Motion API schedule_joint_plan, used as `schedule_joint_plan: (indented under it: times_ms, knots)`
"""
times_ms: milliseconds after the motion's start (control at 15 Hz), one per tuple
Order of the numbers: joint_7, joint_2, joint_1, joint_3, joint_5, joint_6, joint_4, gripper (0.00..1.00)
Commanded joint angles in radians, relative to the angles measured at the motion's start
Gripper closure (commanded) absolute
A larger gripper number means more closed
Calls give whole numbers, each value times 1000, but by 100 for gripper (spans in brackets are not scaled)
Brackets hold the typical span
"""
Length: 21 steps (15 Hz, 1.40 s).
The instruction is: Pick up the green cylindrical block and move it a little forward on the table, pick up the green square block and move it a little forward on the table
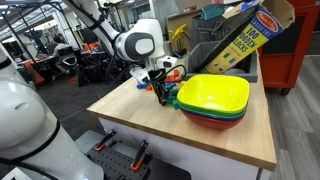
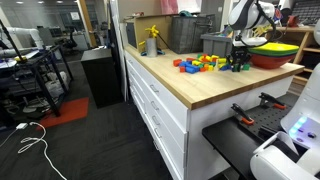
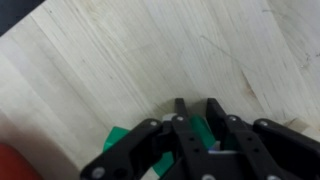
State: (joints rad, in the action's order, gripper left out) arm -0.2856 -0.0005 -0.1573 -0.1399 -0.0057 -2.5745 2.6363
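Note:
My gripper is low over the pale wood table, close to the stacked bowls. In the wrist view its two black fingers are closing on a green block. The fingers hide most of the block, so I cannot tell whether it is the cylindrical or the square one. A second green piece lies just to the left of the fingers, partly hidden by the gripper body. The gripper also shows in both exterior views, pointing down at the tabletop.
A stack of yellow, green and red bowls stands right beside the gripper. A pile of coloured blocks lies on the table. A wood-blocks box and a grey bin stand at the back.

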Motion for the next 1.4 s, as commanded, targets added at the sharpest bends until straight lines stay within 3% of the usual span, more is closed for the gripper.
schedule_joint_plan:
  times_ms: [0, 600, 667, 800, 1333]
  knots:
    - [-11, -15, 11, 2, 0, -3, 0, 99]
    - [-11, -67, 12, 3, -59, 19, -1, 100]
    - [-15, -76, 11, 4, -62, 23, -4, 74]
    - [-31, -96, 7, 6, -75, 36, -11, 68]
    - [-253, -87, -23, 18, -166, 156, -99, 7]
